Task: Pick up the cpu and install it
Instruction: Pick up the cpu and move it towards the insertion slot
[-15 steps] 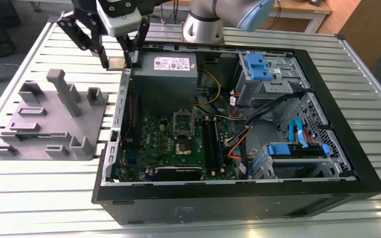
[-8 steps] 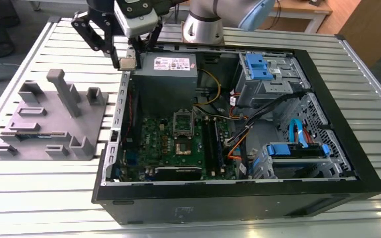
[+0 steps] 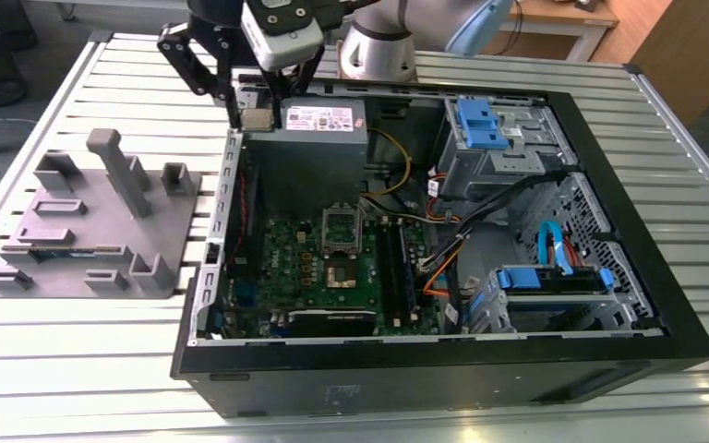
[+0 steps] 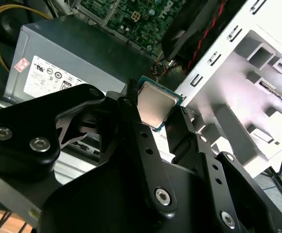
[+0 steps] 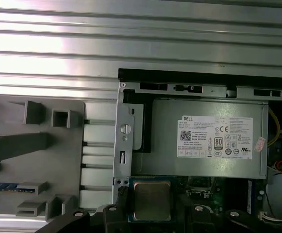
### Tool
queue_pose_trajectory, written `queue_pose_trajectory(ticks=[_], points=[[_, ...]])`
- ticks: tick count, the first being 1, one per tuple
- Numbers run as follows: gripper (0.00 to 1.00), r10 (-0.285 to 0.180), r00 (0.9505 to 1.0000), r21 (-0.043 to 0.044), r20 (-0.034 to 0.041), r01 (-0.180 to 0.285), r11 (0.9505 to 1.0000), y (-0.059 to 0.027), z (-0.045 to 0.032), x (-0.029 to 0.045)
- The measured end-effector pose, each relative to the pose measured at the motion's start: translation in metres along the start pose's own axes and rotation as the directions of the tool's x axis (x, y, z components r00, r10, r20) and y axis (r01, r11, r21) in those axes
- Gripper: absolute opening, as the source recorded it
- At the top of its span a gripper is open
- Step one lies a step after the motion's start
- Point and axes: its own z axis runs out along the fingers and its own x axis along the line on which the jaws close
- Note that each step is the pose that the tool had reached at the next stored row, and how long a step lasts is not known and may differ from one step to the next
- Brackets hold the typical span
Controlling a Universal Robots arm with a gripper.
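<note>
The cpu (image 4: pixel 153 104) is a small square chip with a pale metal top and a green edge, held between my black fingers. My gripper (image 3: pixel 256 118) is shut on it, hanging above the rear left corner of the open computer case, over the grey power supply (image 3: pixel 322 137). In the first wrist view the cpu (image 5: pixel 151 199) shows face-up between the fingers (image 5: pixel 123 196). The green motherboard (image 3: pixel 330 272) lies on the case floor, with the shiny socket frame (image 3: pixel 340 224) and the dark socket (image 3: pixel 339 271) below it.
A grey plastic block with upright posts (image 3: pixel 90 221) stands on the slatted table at the exterior view's left. Inside the case are blue drive bays (image 3: pixel 490 129), orange and blue cables (image 3: pixel 447 268) and the case's metal wall (image 3: pixel 225 198).
</note>
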Motion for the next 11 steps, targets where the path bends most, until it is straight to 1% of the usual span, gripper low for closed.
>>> queue_pose_trajectory(ticks=[11], points=[[0.47,0.000,1.0000,0.0001,-0.0001,0.000,1.0000,-0.0002,0.0006,-0.0244]])
